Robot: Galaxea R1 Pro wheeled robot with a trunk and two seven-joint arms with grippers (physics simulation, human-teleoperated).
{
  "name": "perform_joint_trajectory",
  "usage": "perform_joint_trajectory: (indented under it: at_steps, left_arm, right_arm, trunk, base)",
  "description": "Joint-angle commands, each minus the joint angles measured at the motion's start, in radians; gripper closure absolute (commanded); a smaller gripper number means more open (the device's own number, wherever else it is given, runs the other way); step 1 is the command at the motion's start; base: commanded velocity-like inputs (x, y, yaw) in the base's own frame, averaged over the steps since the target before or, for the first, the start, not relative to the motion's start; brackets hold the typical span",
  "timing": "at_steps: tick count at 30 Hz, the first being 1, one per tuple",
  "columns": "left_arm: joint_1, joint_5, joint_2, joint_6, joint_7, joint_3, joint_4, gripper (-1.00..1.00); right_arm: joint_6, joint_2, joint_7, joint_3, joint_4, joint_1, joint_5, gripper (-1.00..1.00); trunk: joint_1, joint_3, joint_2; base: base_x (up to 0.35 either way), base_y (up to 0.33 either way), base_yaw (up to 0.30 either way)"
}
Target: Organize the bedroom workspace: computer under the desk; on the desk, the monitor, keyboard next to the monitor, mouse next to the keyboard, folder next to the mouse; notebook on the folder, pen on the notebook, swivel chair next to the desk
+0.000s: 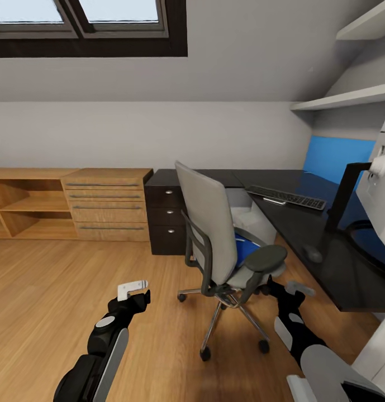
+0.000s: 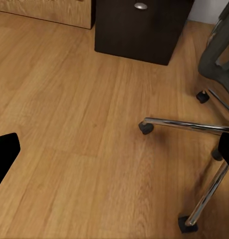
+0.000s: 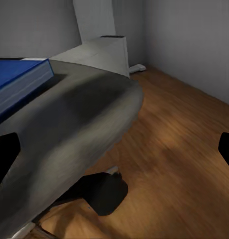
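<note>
Black-fingered left gripper (image 1: 137, 290): jaws parted, empty, poised over bare wooden floor (image 1: 58, 290) at 7 o'clock in the head view. In the left wrist view, dark fingertips (image 2: 5, 155) at both edges, nothing between them but floorboards; chrome legs and castors of the swivel chair (image 2: 194, 125) beyond.

Right gripper (image 1: 290, 293): at 5 o'clock in the head view, beside the chair's near black armrest (image 1: 265, 258); jaws spread, holding nothing. In the right wrist view, grey seat of the swivel chair (image 3: 74, 134) close ahead, not gripped.

Swivel chair (image 1: 206, 229): grey back toward the camera, standing at centre, just beside the desk (image 1: 304, 234), seat facing it.

Folder (image 3: 17, 82): bright blue, lying flat on the chair seat; also glimpsed past the backrest (image 1: 245, 248).

Computer (image 3: 102, 55): white tower on the floor beyond the seat, under the desk (image 1: 253, 218).

Desk: black, L-shaped, running from 12 to 4 o'clock.

Keyboard (image 1: 287, 197): on the desktop at 2 o'clock.

Mouse (image 1: 313, 254): on the desktop near its front edge, well apart from the keyboard.

Monitor (image 1: 379, 184): at 3 o'clock, seen from behind, on a black stand (image 1: 340, 198).

Wooden drawer cabinet (image 1: 105, 204): against the wall at 10 o'clock.
</note>
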Motion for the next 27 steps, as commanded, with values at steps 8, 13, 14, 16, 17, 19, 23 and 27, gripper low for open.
perform_joint_trajectory:
  at_steps: [8,13,14,16,17,19,23,27]
  left_arm:
    - [-0.001,0.010,0.000,0.003,0.009,-0.001,-0.001,-1.00]
    - [-0.001,0.009,0.000,0.003,0.009,-0.001,-0.001,-1.00]
    - [-0.001,0.009,0.000,0.003,0.009,-0.001,-0.001,-1.00]
    - [-0.001,0.009,0.000,0.003,0.009,-0.001,-0.001,-1.00]
    - [-0.001,0.009,0.000,0.003,0.009,-0.001,-0.001,-1.00]
    - [-0.001,0.009,0.000,0.003,0.009,-0.001,-0.001,-1.00]
    - [-0.001,0.009,0.000,0.003,0.009,-0.001,-0.001,-1.00]
    - [-0.001,0.010,0.000,0.003,0.009,-0.001,-0.001,-1.00]
  right_arm:
    - [-0.011,0.016,0.000,0.001,0.002,-0.001,-0.002,-1.00]
    - [-0.011,0.025,0.000,0.004,0.003,-0.001,0.001,-1.00]
    - [-0.011,0.029,0.000,0.004,0.003,-0.001,0.001,-1.00]
    - [-0.011,0.037,0.000,0.004,0.003,-0.001,0.002,-1.00]
    - [-0.011,0.044,0.000,0.005,0.003,-0.001,0.003,-1.00]
    - [-0.011,0.052,0.000,0.005,0.003,-0.001,0.003,-1.00]
    - [-0.011,0.070,0.000,0.006,0.003,0.000,0.004,-1.00]
    - [-0.011,0.093,0.000,0.008,0.011,0.000,0.005,-1.00]
  trunk:
    - [0.000,-0.001,0.000]
    - [0.000,-0.001,0.000]
    - [0.000,-0.001,0.000]
    - [0.000,-0.001,0.000]
    - [0.000,-0.001,0.000]
    - [0.000,-0.001,0.000]
    - [0.000,-0.001,0.000]
    - [0.000,-0.001,0.000]
  base:
    - [0.003,0.000,0.089]
    - [0.000,0.000,0.267]
    - [0.000,0.000,0.272]
    - [0.000,0.000,0.273]
    - [0.000,0.000,0.273]
    - [0.000,0.000,0.274]
    - [0.000,0.000,0.276]
    - [0.000,0.000,0.277]
